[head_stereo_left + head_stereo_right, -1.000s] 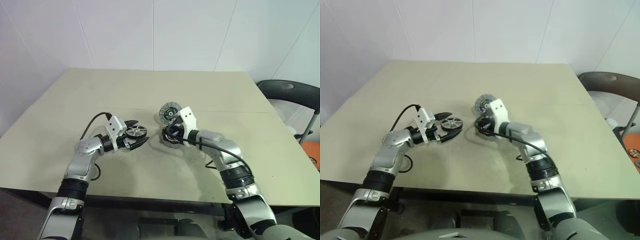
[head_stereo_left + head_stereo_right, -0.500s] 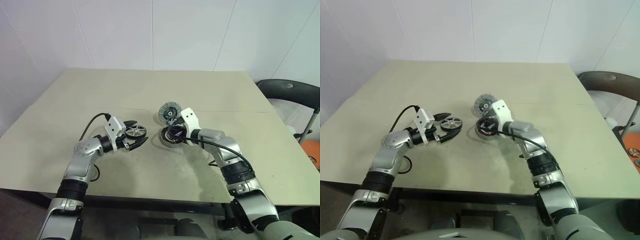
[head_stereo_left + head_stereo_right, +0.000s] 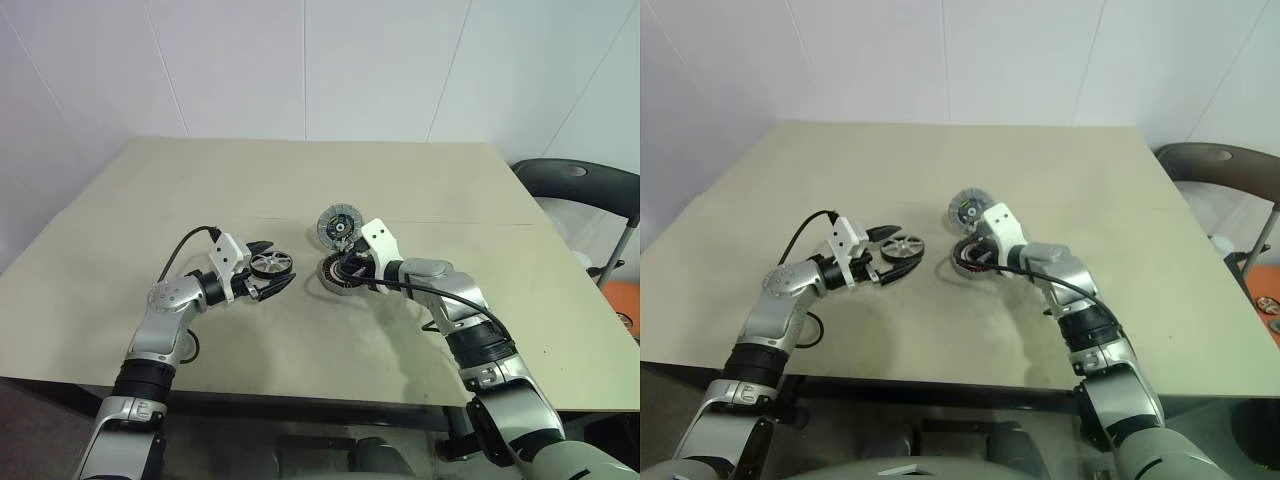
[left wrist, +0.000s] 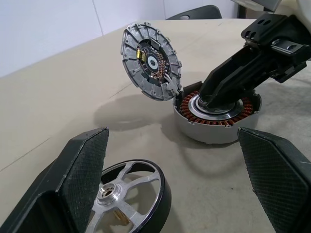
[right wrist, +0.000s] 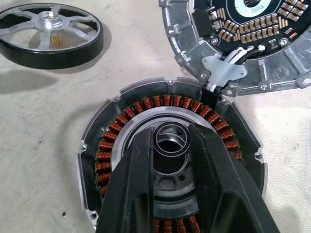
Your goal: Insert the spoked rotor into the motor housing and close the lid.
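Observation:
The spoked rotor lies flat on the table between the two fingers of my left gripper, which is open and level. In the left wrist view the rotor rests low between the wide pads. To its right sits the motor housing with its ring of copper windings. The lid stands up on its hinge behind the housing, inner face towards me. My right gripper points down into the housing, its fingers holding a small metal ring over the housing's centre.
The beige table has open surface all round the parts, with a faint seam across its middle. A black chair stands off the right edge. The table's front edge lies close below both arms.
My right forearm and elbow have swung outward to the right and the wrist has tilted a little, while its fingers have come down and across to the housing's centre. Left gripper, rotor and lid have not moved.

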Action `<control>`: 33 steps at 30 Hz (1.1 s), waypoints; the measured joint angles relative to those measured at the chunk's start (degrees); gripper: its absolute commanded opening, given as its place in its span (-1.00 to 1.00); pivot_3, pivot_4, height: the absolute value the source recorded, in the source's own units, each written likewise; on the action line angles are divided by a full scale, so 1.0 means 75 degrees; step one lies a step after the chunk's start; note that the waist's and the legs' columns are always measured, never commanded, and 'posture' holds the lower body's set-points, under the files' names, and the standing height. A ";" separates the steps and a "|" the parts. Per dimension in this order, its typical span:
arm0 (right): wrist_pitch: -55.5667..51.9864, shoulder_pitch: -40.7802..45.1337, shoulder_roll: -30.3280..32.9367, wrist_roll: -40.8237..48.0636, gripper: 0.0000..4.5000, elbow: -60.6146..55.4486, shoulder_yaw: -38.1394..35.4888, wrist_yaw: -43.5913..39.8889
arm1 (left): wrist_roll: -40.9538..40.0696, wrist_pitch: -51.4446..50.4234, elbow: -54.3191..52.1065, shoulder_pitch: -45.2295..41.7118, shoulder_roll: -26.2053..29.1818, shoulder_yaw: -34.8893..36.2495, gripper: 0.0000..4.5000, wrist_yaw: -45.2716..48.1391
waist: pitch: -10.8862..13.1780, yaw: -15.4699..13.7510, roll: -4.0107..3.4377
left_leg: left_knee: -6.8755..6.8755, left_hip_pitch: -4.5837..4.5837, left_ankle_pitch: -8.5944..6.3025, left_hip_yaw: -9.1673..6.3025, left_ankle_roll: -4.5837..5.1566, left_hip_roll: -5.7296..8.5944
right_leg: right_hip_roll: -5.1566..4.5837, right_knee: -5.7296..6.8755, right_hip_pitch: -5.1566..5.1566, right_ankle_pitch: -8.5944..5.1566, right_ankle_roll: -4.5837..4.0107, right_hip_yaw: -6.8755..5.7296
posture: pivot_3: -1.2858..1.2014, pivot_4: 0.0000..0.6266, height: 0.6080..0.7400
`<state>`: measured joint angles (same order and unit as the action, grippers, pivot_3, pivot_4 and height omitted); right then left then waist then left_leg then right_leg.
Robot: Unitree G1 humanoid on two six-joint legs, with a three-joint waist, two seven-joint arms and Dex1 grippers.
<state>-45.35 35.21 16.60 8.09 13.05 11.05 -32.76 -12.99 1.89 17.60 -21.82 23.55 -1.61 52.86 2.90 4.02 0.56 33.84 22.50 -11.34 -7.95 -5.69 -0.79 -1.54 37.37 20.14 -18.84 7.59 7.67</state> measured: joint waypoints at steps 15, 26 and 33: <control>-0.0077 -0.0005 0.0188 -0.0074 -0.69 -0.0198 0.0239 -0.0080 | 0.0000 -0.0001 -0.0049 0.0035 0.0015 0.0003 1.00 -0.0005 | -0.0001 -0.0010 0.0001 | 0.0001 -0.0001 0.0000 0.0000 0.0000 0.0001 | -0.0001 -0.0002 -0.0001 -0.0001 0.0000 0.0000 | 0.03 -1.00 1.00; -0.0076 -0.0027 0.0337 -0.0075 -0.69 -0.0298 0.0395 -0.0115 | 0.0000 -0.0009 -0.0062 0.0036 0.0015 0.0002 1.00 -0.0005 | -0.0002 -0.0021 0.0003 | 0.0006 -0.0008 0.0000 0.0000 0.0000 0.0001 | -0.0002 -0.0005 0.0002 -0.0002 -0.0002 0.0000 | 0.03 -1.00 1.00; -0.0078 -0.0041 0.0376 -0.0075 -0.53 -0.0327 0.0418 -0.0125 | 0.0000 -0.0010 -0.0064 0.0040 0.0015 0.0002 1.00 -0.0007 | -0.0003 -0.0022 0.0004 | 0.0007 -0.0009 0.0000 0.0000 0.0000 0.0002 | -0.0002 -0.0007 0.0003 -0.0003 -0.0003 0.0000 | 0.03 -1.00 1.00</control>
<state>-45.93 34.90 19.42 7.53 10.60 14.19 -33.69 -12.99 1.81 17.12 -21.52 23.67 -1.59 52.81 2.88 3.85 0.59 33.90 22.43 -11.34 -7.95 -5.69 -0.78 -1.55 37.32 20.16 -18.86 7.56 7.67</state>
